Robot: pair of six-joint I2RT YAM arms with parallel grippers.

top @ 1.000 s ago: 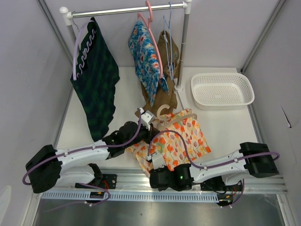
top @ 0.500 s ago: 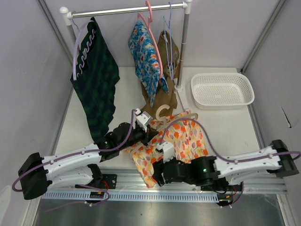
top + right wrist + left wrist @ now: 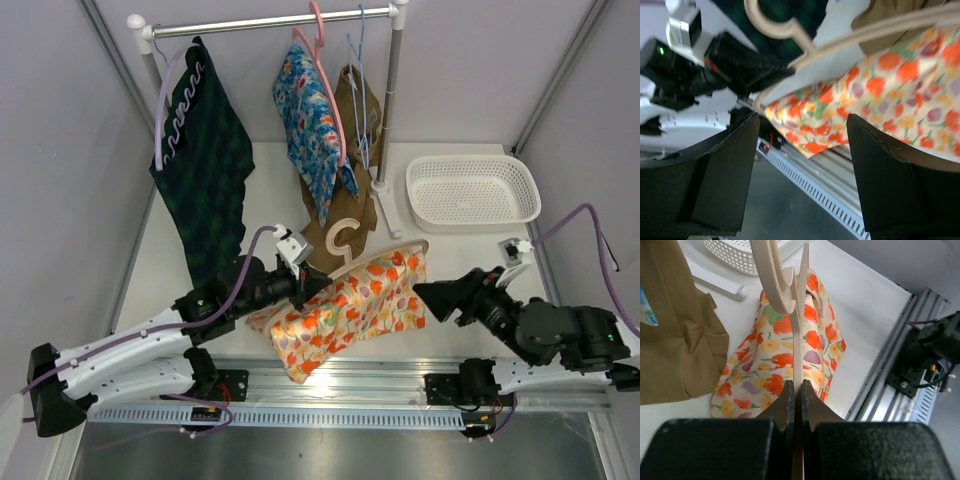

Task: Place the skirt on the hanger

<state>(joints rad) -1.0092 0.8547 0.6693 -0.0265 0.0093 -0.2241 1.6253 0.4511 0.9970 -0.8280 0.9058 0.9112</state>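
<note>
The floral skirt (image 3: 350, 305) with orange flowers hangs from a cream wooden hanger (image 3: 345, 235), held tilted above the table. My left gripper (image 3: 300, 283) is shut on the hanger just left of its hook; in the left wrist view the hanger's thin bar (image 3: 796, 340) runs between my closed fingers (image 3: 785, 402), with the skirt (image 3: 780, 365) below. My right gripper (image 3: 430, 293) is open and empty, just right of the skirt's edge. The right wrist view shows the hanger (image 3: 805, 42) and skirt (image 3: 880, 100) past its spread fingers (image 3: 735, 165).
A clothes rail (image 3: 270, 20) at the back carries a dark green garment (image 3: 205, 170), a blue floral garment (image 3: 310, 120) and a brown one (image 3: 345, 200). A white basket (image 3: 472, 192) stands at the back right. The rail's base (image 3: 385, 205) is near the hanger.
My right arm has pulled back from the skirt's front to the right and opened clear of it. My left gripper has lifted the hanger, and the skirt now hangs spread along it.
</note>
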